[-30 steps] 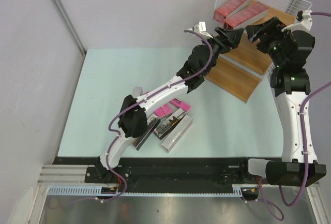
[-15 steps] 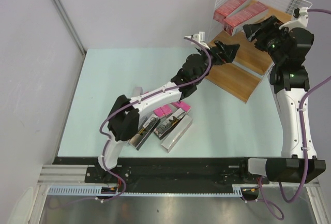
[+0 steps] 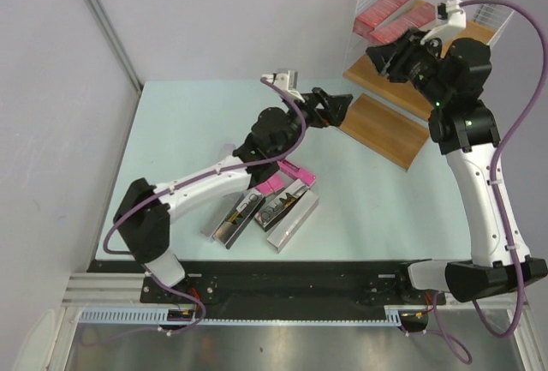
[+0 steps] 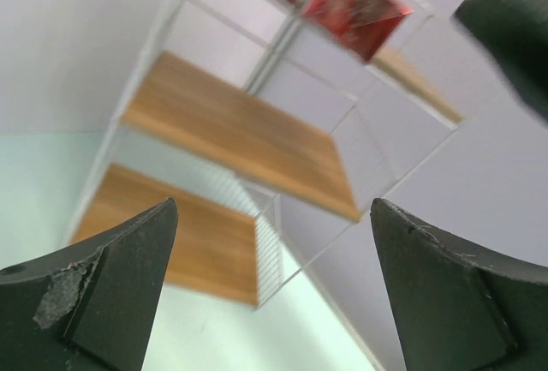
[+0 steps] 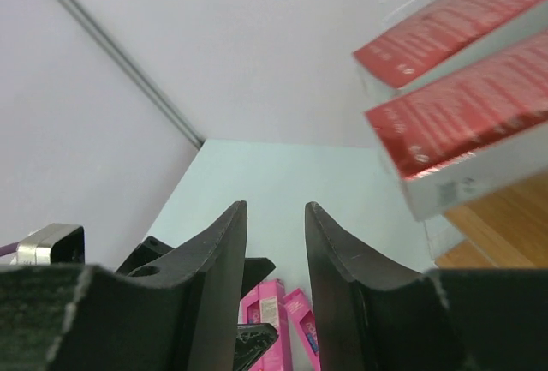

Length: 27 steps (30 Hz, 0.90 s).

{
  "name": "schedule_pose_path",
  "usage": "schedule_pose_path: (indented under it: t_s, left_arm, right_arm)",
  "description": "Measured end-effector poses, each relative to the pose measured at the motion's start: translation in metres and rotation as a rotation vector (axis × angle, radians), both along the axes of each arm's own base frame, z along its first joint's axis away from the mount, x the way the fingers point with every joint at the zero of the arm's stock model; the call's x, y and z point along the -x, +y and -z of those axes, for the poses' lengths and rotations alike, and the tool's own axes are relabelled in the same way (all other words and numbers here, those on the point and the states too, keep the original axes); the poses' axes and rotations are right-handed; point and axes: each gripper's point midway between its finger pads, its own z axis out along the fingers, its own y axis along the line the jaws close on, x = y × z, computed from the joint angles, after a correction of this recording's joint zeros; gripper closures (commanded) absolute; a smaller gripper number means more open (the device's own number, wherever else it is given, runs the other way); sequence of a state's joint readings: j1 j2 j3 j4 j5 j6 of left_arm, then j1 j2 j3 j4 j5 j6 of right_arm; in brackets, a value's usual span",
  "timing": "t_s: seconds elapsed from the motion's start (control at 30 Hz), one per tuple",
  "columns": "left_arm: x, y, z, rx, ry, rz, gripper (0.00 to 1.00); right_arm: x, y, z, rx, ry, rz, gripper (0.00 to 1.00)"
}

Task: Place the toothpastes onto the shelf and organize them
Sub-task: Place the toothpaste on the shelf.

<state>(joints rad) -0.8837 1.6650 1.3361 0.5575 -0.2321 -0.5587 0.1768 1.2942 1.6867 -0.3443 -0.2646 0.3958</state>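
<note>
red slim cartons point(image 3: 383, 9) lie side by side on the top board of the white wire shelf point(image 3: 385, 131) at the far right, long axes running near-left to far-right. silver-grey cartons point(image 3: 291, 217) and pink cartons point(image 3: 295, 172) lie on the pale green table point(image 3: 171, 148). left gripper point(image 3: 336, 110) jaws wide apart, empty; right gripper point(image 3: 379, 58) jaws partly open, holding nothing.

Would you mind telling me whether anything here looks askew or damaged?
One of the left fingers shows a pale chipped patch; the silver and pink toothpastes lie in a skewed heap on the table.
</note>
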Motion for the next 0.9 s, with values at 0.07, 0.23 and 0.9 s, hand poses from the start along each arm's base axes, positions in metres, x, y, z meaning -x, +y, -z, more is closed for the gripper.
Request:
schedule_pose_path:
  t_s: [0.07,0.23,0.9]
  left_arm:
    - [0.0,0.016,0.011,-0.033,0.016,-0.02,0.0]
    - [0.001,0.05,0.045,-0.112,0.072,-0.063,0.0]
    - [0.012,0.079,0.09,-0.198,0.15,-0.074,0.0]
  right_arm:
    - [-0.005,0.014,0.0,0.027,-0.001,-0.035,0.61]
    - [-0.032,0.027,0.036,0.081,0.099,-0.058,0.6]
    - [-0.087,-0.034,0.061,0.079,0.205,0.107,0.59]
